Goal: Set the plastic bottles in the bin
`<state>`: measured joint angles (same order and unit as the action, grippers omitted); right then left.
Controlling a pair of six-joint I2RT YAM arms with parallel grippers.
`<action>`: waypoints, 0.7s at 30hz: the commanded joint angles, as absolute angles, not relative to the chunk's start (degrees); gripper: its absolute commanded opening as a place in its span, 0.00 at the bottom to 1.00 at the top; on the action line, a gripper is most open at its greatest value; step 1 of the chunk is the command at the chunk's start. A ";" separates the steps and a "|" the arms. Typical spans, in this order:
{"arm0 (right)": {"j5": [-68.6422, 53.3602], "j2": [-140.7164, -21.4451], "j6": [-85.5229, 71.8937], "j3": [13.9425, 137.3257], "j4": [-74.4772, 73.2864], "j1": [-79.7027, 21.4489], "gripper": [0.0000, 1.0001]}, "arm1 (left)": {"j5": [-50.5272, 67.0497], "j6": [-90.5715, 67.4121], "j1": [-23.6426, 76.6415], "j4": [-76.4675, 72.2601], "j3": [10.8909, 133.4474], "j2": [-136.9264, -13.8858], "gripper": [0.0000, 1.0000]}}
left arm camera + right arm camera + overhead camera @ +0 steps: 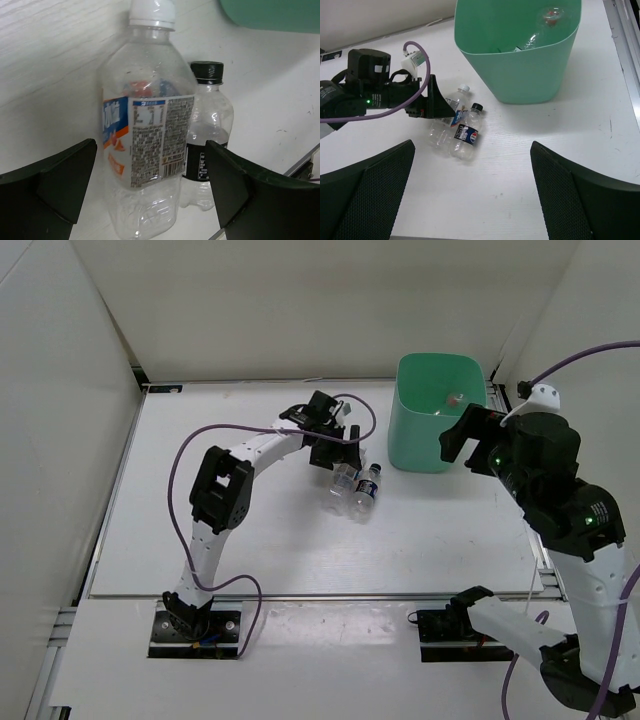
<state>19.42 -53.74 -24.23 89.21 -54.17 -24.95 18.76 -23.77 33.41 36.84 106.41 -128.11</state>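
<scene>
While only the red-capped clear plastic bottle (552,14) lies in the mint-green plastic bin (520,70), we owe two clear bottles (451,131), left gripper (150,150) and right gripper (472,147) gaping.

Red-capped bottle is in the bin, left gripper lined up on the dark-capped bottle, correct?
No: the left wrist view shows the left gripper lined up on the white-capped bottle, the dark-capped bottle beside it. The red-capped bottle is in the bin.
</scene>
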 commanded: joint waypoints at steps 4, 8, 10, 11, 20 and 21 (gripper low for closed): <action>19.95 -52.38 -22.85 88.77 -55.63 -25.31 1.00 | 22.05 -23.37 33.49 34.80 108.29 -130.16 1.00; 19.95 -52.38 -22.85 88.77 -56.87 -25.31 1.00 | 22.59 -23.38 33.49 34.80 107.67 -131.39 0.96; 19.95 -52.38 -22.85 88.77 -56.87 -25.31 1.00 | 22.59 -23.38 33.49 34.80 107.05 -131.92 0.89; 19.95 -52.38 -22.85 88.77 -56.87 -25.31 1.00 | 22.59 -23.90 33.49 34.80 107.05 -131.92 0.86; 19.95 -52.38 -25.47 85.52 -57.39 -25.31 1.00 | 20.57 -25.83 34.01 35.50 109.59 -125.96 0.62; 20.56 -52.38 -25.49 85.52 -57.39 -25.31 1.00 | 18.83 -25.84 34.01 35.51 110.82 -124.03 0.60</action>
